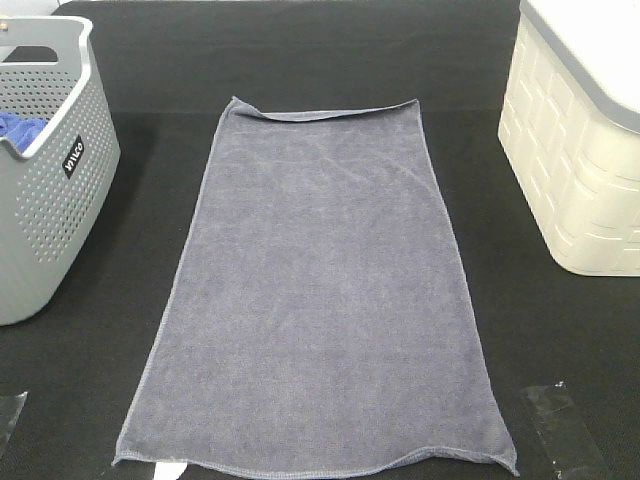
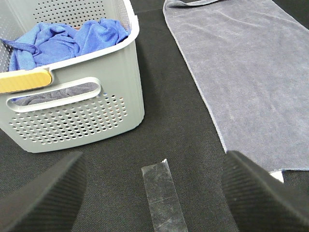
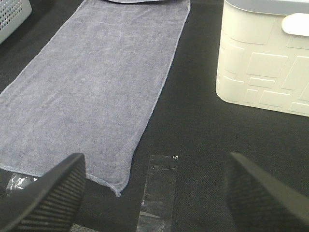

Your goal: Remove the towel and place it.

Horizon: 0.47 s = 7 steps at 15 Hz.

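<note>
Overhead, the towel (image 1: 315,290) lies spread flat and lengthwise on the black table (image 1: 130,400), its far hem slightly folded over. It sits between a grey perforated basket (image 1: 55,200) on the left, holding a blue cloth (image 1: 20,128), and a cream bin (image 1: 575,160) on the right, touching neither. Strips of clear tape (image 1: 565,425) mark the table near the front corners.

From the left wrist, the left gripper (image 2: 154,198) hangs wide open and empty above a tape strip (image 2: 163,195). The grey basket (image 2: 77,116) and blue cloth (image 2: 67,41) are nearby, the towel (image 2: 246,82) beyond.

From the right wrist, the right gripper (image 3: 154,193) is likewise spread open, holding nothing, over another tape strip (image 3: 158,191). The towel (image 3: 96,82) lies to one side, the cream bin (image 3: 265,58) to the other.
</note>
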Available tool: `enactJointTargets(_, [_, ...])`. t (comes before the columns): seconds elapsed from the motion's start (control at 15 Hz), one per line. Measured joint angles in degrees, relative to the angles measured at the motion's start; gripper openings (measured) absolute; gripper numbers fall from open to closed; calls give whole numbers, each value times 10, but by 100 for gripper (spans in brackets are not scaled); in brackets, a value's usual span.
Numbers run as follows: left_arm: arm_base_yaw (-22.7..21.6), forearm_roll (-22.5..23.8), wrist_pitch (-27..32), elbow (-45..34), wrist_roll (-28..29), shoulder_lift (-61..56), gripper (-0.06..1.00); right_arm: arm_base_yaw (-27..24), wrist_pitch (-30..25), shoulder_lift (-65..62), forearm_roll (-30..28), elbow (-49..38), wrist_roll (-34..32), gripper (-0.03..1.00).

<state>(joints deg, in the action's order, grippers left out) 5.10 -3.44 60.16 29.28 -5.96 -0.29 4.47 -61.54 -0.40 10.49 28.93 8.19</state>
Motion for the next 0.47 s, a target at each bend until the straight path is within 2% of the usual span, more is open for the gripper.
enactJointTargets(0.47, [0,0,0,0,0,0,74,0,0,0,0,0,0,74])
